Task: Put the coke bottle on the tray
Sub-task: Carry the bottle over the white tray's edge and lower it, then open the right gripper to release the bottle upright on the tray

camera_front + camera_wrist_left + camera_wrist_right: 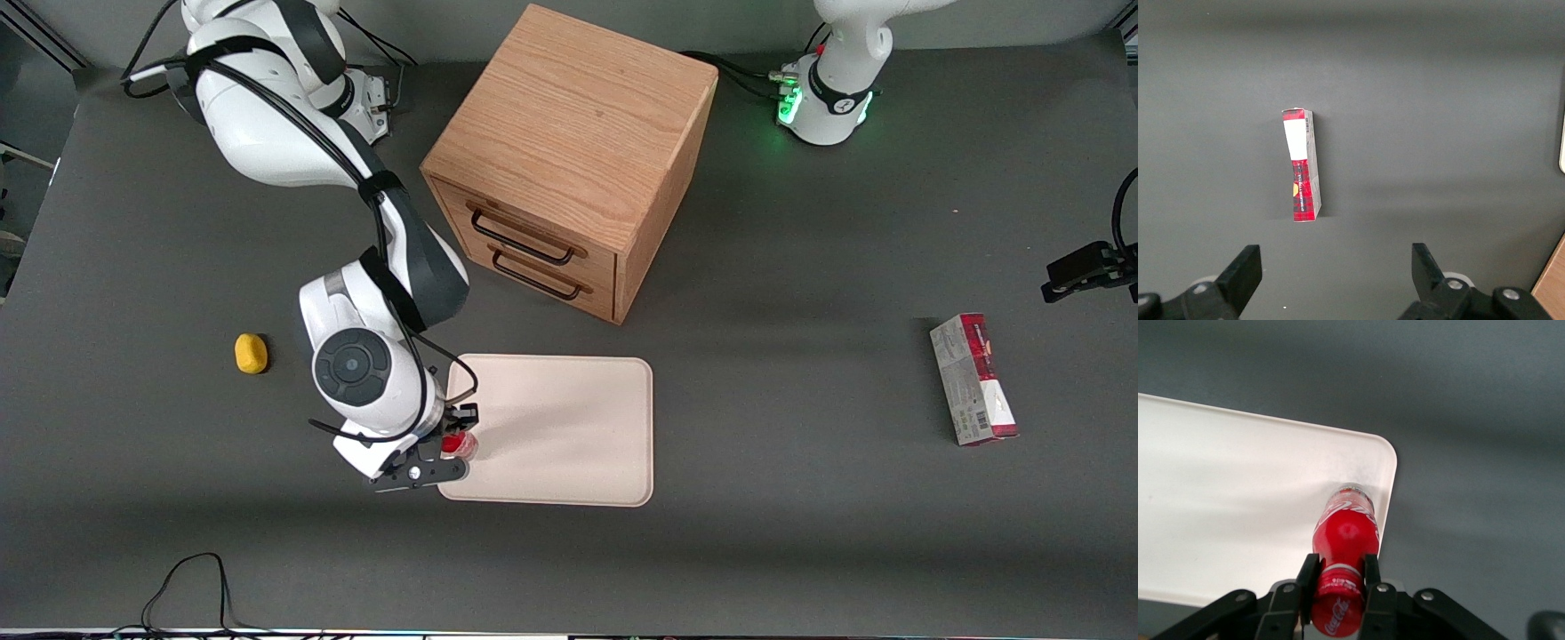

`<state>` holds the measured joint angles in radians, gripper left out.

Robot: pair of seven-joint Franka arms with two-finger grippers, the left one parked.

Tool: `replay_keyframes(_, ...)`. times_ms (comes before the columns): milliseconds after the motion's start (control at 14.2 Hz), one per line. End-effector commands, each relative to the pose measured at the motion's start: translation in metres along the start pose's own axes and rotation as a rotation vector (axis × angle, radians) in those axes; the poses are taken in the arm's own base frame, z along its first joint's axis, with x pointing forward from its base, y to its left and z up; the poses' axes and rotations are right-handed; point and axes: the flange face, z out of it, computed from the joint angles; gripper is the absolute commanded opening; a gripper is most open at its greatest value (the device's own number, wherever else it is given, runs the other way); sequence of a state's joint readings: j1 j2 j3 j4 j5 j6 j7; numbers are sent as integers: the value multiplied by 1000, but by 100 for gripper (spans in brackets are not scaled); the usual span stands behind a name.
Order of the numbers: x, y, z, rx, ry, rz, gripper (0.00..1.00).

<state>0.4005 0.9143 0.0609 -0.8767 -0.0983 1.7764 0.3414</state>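
I have the two-finger gripper clamped on the small red-capped plastic coke bottle at its neck (light, slick), over a corner of the pale cream rectangular tray.

wooden drawer cabinet upright | yellow lemon toward working arm's end; red-and-grey carton toward parked arm's end

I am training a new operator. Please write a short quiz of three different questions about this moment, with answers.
1. True or false: the gripper holds the coke bottle near its cap.
2. The bottle is over which part of the tray: a) middle b) a corner c) not over it?
3. Which object lies toward the parked arm's end of the table?

Key: 1 true. 2 b. 3 the red-and-grey carton.
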Motion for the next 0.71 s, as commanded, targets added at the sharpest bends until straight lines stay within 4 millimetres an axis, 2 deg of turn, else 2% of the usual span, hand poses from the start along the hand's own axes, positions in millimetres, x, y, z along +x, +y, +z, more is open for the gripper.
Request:
replay_keyframes(0, 5, -2, 6, -8, 27, -1, 3)
replay_keyframes(283, 6, -4, 17, -6, 28, -5, 6)
replay_keyframes(353, 6, -4, 17, -5, 28, -2, 28)
replay_keyframes(424, 6, -4, 18, -5, 28, 7, 83)
replay_keyframes(495, 6, -4, 19, -5, 29, 4, 100)
replay_keyframes(636, 7, -2, 17, -5, 32, 10, 100)
